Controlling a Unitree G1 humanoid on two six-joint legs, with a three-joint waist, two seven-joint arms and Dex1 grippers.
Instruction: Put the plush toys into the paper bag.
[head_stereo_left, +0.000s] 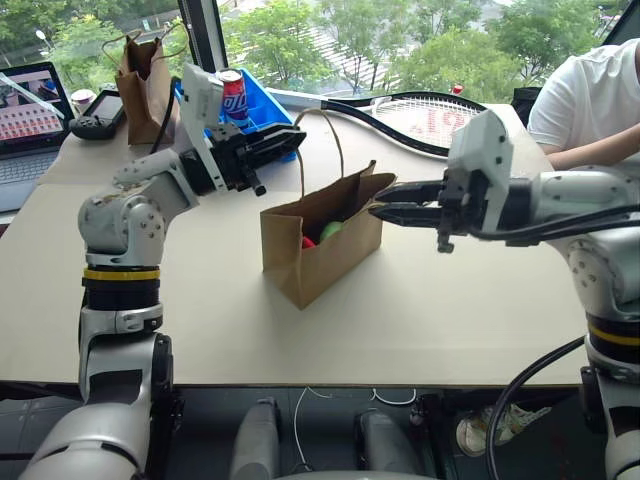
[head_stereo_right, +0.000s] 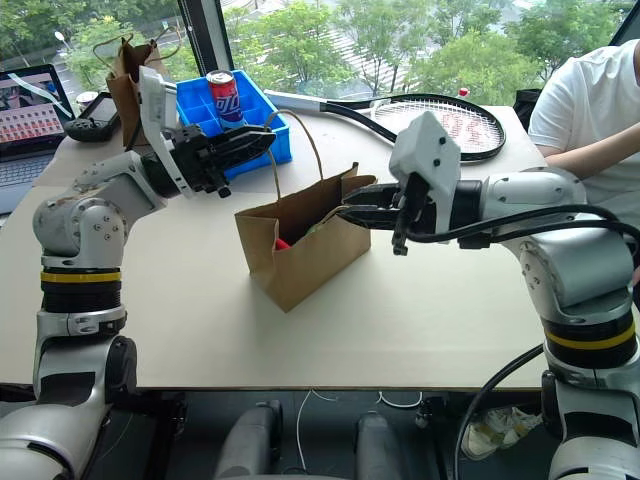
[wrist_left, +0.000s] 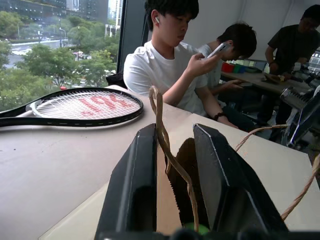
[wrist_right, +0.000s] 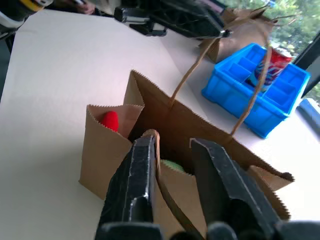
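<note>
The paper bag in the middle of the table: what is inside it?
Inside the paper bag show a red plush toy and a light-green plush toy, both partly hidden by its walls. The bag's bottom is covered.

Both arms are raised, elbows bent, wrists turned inward: left gripper (head_stereo_left: 283, 141) and right gripper (head_stereo_left: 388, 213) point toward each other, fingers parted.

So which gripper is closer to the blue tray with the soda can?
Left. The left gripper hangs right beside the blue tray, at the paper bag's handle. The right gripper is at the bag's opposite rim, farther off.
</note>
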